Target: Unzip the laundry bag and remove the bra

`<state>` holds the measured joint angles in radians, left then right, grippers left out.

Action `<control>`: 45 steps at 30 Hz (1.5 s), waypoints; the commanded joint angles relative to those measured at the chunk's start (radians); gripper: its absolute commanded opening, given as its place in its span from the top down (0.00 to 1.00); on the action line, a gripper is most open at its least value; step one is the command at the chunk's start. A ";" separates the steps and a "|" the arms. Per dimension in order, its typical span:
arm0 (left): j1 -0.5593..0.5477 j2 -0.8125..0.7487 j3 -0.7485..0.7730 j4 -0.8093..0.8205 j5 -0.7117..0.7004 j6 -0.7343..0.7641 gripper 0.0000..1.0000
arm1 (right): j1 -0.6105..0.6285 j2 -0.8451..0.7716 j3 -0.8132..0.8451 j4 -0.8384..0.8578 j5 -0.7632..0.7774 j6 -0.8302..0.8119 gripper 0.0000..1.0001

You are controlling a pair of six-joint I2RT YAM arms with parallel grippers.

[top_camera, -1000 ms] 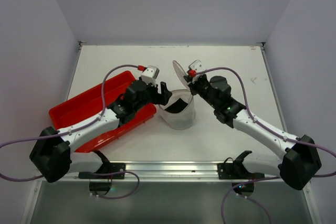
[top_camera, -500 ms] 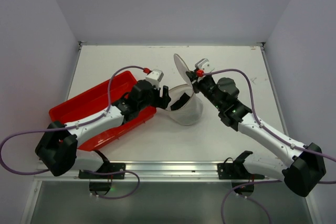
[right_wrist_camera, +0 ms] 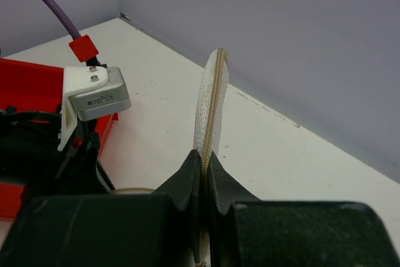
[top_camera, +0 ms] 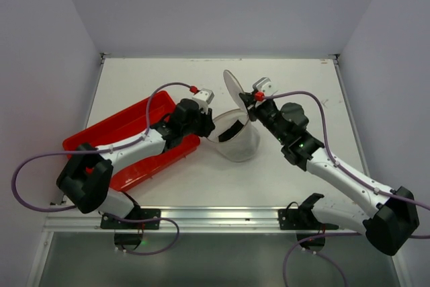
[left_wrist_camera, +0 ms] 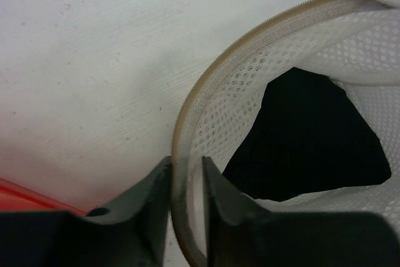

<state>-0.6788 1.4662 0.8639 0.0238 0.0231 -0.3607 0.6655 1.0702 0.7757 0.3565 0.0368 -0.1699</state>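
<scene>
Left wrist view, entry 1: left fingers (left_wrist_camera: 144,217), drawn narrow and straddling the zipper rim (left_wrist_camera: 206,79) of the laundry bag (left_wrist_camera: 262,73). One finger is outside the mesh wall and one inside, and both appear to touch it.

Entry 2: bra (left_wrist_camera: 306,136), black, deep inside the bag. It lies beyond the left fingers on their inner side, apart from them and unheld.

Entry 3: right fingers (right_wrist_camera: 181,186), closed tight on the edge of the flap lid (right_wrist_camera: 209,92), which stands upright above their tips. The open bag mouth lies between the two sets of fingers.

Entry 4: red tray (top_camera: 107,129), behind the left fingers under that arm. The bench (top_camera: 168,78) carries everything.

Hazards, as judged:
- Both sets of fingers are taken up with the bag, so one must let go to reach the bra. The soft mouth may then sag, or the lid fall back over the garment.
- The thin rim may slip from the left pinch if the right arm pulls the lid, tipping the bag.
- A finger entering the mouth may snag mesh instead of fabric.
</scene>
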 commanded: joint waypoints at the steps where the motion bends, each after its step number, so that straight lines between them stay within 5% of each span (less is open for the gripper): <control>1: 0.013 -0.023 0.029 0.044 0.021 0.011 0.79 | -0.003 -0.030 -0.024 0.097 0.028 0.039 1.00; 2: 0.016 -0.047 0.021 0.054 0.014 0.002 0.90 | -0.004 -0.033 -0.033 0.110 0.038 0.055 1.00; 5: 0.024 -0.099 -0.020 0.111 -0.006 -0.026 1.00 | -0.012 -0.056 -0.102 0.183 0.162 0.170 1.00; 14: 0.024 -0.179 -0.173 0.333 0.000 -0.116 1.00 | -0.012 -0.131 -0.505 0.694 0.451 0.578 1.00; 22: 0.024 -0.165 -0.194 0.360 0.038 -0.113 1.00 | -0.010 -0.231 -0.693 0.748 0.551 0.797 0.52; 26: 0.024 -0.175 -0.197 0.360 0.041 -0.107 1.00 | -0.010 -0.396 -0.661 0.499 0.578 0.788 0.39; 28: 0.024 -0.173 -0.197 0.360 0.044 -0.103 1.00 | -0.012 -0.527 -0.607 0.275 0.609 0.793 0.37; 32: 0.024 -0.175 -0.197 0.358 0.060 -0.101 1.00 | -0.010 -0.653 -0.543 0.141 0.579 0.712 0.38; 36: 0.024 -0.175 -0.203 0.361 0.063 -0.098 1.00 | -0.012 -0.470 -0.269 -0.020 0.352 0.557 0.40; 39: 0.022 -0.178 -0.206 0.364 0.069 -0.098 1.00 | -0.010 -0.186 -0.040 -0.226 0.160 0.518 0.42; 45: 0.024 -0.178 -0.220 0.384 0.083 -0.106 1.00 | -0.010 0.109 0.158 -0.445 -0.190 0.486 0.43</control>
<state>-0.6613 1.3094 0.6537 0.3424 0.0830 -0.4614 0.6544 1.1202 0.8726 0.1341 0.0902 0.3782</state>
